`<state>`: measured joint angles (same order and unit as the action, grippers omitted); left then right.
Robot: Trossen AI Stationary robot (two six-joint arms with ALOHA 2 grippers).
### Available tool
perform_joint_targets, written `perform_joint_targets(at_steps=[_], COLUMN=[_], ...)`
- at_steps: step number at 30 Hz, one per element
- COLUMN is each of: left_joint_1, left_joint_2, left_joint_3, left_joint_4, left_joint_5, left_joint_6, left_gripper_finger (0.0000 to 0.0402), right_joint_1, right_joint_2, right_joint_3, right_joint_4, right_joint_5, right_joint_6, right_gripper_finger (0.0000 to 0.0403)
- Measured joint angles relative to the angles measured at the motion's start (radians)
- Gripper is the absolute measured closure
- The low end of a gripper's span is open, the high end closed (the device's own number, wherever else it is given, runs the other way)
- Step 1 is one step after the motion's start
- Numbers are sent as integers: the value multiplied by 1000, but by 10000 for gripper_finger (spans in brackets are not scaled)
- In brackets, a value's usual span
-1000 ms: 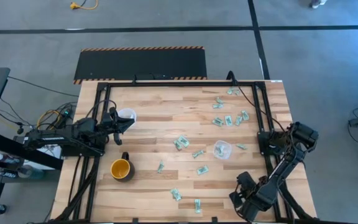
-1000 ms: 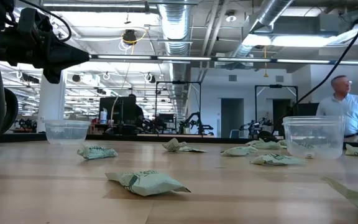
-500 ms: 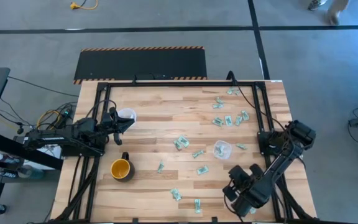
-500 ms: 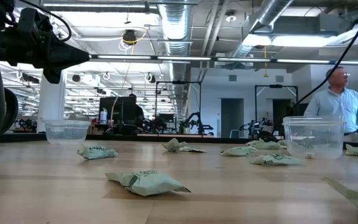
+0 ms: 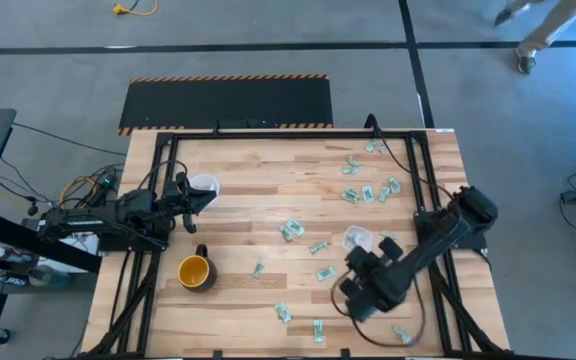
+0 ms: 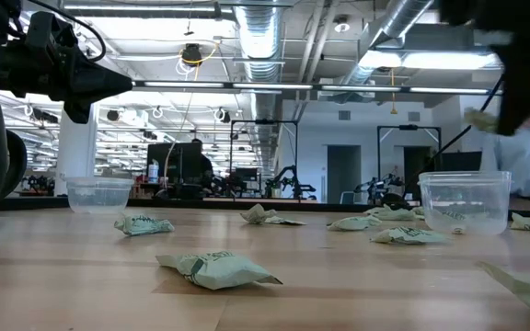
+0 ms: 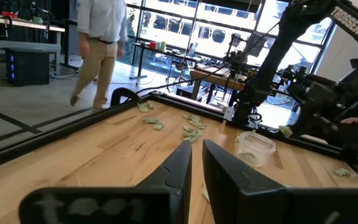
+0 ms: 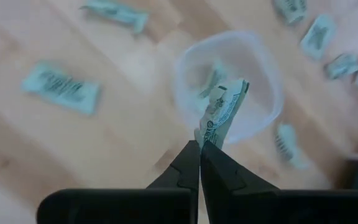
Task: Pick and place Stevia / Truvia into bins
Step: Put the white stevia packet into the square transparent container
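Pale green and white sachets [image 5: 290, 230] lie flat and scattered over the wooden table. One clear cup [image 5: 358, 238] stands right of centre and shows ahead in the right wrist view [image 8: 261, 62] with sachets inside. My right gripper [image 5: 353, 292] hovers on its near side, shut on a sachet [image 8: 221, 109]. The other clear cup [image 5: 205, 184] stands near the left edge. My left gripper [image 5: 204, 197] waits beside it, a narrow gap between its fingers [image 7: 183, 167]. My right gripper pinches one sachet by its lower end [image 8: 206, 135] between the two fingertips. The sachet is lifted clear of the table and sticks out past the fingertips, crumpled, in front of the cup's mouth.
A yellow mug [image 5: 196, 271] stands near the left near corner. A black metal frame [image 5: 268, 133] runs along the table's edges. Sachets cluster at the far right [image 5: 368, 190] and lie near the front edge [image 5: 283, 313]. A person [image 7: 101, 43] walks in the room beyond.
My right gripper has swung from the table's near right corner toward the left and far side, closing on the right-hand clear cup, staying shut on its sachet. In the low view its arm now enters at the upper right.
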<state>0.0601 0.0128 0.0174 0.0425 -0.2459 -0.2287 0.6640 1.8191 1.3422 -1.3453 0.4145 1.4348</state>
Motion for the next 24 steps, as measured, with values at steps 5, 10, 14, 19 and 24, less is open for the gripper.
perform_joint_targets(at_steps=[5,10,14,19,24], left_joint_1=[0,0,0,0,0], left_joint_2=[0,0,0,0,0], left_joint_3=[0,0,0,0,0], left_joint_4=[0,0,0,0,0], left_joint_5=[0,0,0,0,0], left_joint_6=[0,0,0,0,0], left_gripper_finger=[375,375,375,375,375], right_joint_1=[-99,-88,1,85,19], right_joint_2=[-7,-29,-52,-88,-152], right_joint_3=[0,0,0,0,-16], right_joint_4=[-12,-8,-6,-54,-107], right_joint_5=[-23,-107,-181,-117,-8], right_joint_6=[-102,-87,50,216,237], right_gripper_finger=[403,403,403,403,403])
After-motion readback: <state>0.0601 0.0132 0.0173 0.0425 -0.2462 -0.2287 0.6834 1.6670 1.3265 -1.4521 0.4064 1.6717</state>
